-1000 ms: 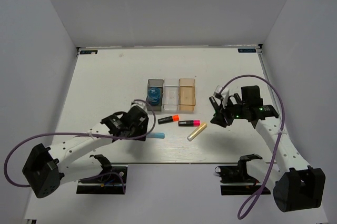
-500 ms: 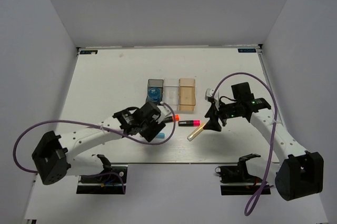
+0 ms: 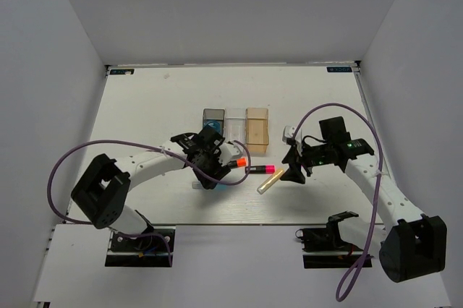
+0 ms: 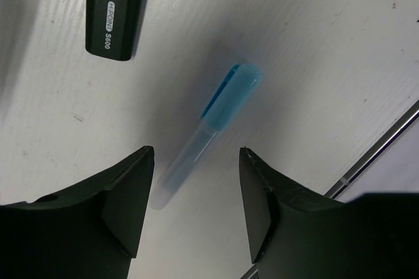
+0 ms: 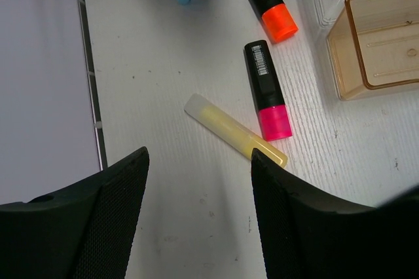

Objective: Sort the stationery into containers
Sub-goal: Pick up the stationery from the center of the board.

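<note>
Two grippers, both spread wide. Left gripper point(image 4: 194, 175) straddling light-blue stick point(image 4: 216, 118), flat on table, near side of dark grey bin point(image 3: 212, 113). Right gripper point(image 5: 198, 161) above pale yellow stick point(image 5: 232, 131). Probably light, rigid, slick; pinch mid-barrel, crosswise.

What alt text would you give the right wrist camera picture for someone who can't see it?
A pale yellow stick lies on the white table just ahead of the open right fingers, seen from above. Beyond it lie a pink-ended highlighter and an orange-ended highlighter, with a tan bin at upper right.
</note>
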{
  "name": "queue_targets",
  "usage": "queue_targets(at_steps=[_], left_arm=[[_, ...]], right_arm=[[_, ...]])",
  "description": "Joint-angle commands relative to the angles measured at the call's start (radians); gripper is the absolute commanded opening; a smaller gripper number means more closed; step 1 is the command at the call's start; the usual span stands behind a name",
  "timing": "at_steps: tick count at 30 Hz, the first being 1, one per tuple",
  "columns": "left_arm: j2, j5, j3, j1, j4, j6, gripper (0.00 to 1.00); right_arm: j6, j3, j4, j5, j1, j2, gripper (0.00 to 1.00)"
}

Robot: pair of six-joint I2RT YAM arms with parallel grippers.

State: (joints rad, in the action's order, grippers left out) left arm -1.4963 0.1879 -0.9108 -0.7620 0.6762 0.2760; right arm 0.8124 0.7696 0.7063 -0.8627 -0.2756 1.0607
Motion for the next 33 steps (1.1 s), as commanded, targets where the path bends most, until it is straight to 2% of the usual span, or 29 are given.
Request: queue_targets(at_steps=[1, 5, 10, 14, 16, 17, 18, 21, 22, 24, 25, 26, 28, 29, 33], left_arm=[[-0.012, 0.084, -0.023, 0.016, -0.024, 0.042, 0.65], [-0.039, 0.068, 0.015, 0.013, -0.075, 0.046, 0.62], [-0.059, -0.033, 0.058, -0.002, -0.141, 0.043, 0.50], [-0.084, -0.080, 0.084, -0.025, -0.156, 0.040, 0.48], [-0.096, -0.087, 0.096, -0.037, -0.165, 0.040, 0.43], [-0.104, -0.087, 0.099, -0.039, -0.168, 0.032, 0.38], [-0.102, -0.091, 0.102, -0.042, -0.171, 0.031, 0.26], [-0.104, -0.085, 0.086, -0.043, -0.144, 0.012, 0.05], [-0.102, -0.074, 0.075, -0.045, -0.129, 0.002, 0.00], [-0.076, -0.045, 0.032, -0.051, -0.074, -0.014, 0.00], [-0.064, -0.015, 0.023, -0.053, -0.063, -0.033, 0.00], [-0.011, -0.001, -0.003, -0.054, -0.043, -0.043, 0.00], [0.027, 0.037, -0.054, -0.051, -0.026, -0.081, 0.00], [0.075, 0.044, -0.071, -0.049, -0.021, -0.090, 0.00], [0.120, 0.079, -0.198, -0.004, -0.027, -0.173, 0.00]], right_arm=[[0.028, -0.012, 0.001, -0.009, 0.001, -0.022, 0.67], [0.028, -0.013, 0.001, -0.009, 0.003, -0.025, 0.67], [0.028, -0.012, 0.004, -0.009, 0.004, -0.042, 0.68], [0.030, -0.013, 0.007, -0.007, 0.007, -0.056, 0.68], [0.027, -0.013, 0.007, -0.007, 0.007, -0.059, 0.68], [0.027, -0.013, 0.007, -0.010, 0.009, -0.059, 0.68], [0.028, -0.013, 0.010, -0.007, 0.009, -0.061, 0.68], [0.030, -0.013, 0.007, -0.006, 0.009, -0.064, 0.68], [0.033, -0.013, 0.009, 0.001, 0.010, -0.068, 0.68], [0.027, -0.013, 0.007, 0.017, 0.012, -0.070, 0.66], [0.016, -0.013, -0.004, 0.034, 0.010, -0.070, 0.60], [0.011, -0.013, -0.004, 0.056, 0.010, -0.071, 0.38], [0.005, -0.015, -0.016, 0.085, 0.010, -0.071, 0.06], [0.002, -0.013, -0.021, 0.091, 0.010, -0.068, 0.00], [-0.009, -0.024, -0.039, 0.105, 0.012, -0.070, 0.00]])
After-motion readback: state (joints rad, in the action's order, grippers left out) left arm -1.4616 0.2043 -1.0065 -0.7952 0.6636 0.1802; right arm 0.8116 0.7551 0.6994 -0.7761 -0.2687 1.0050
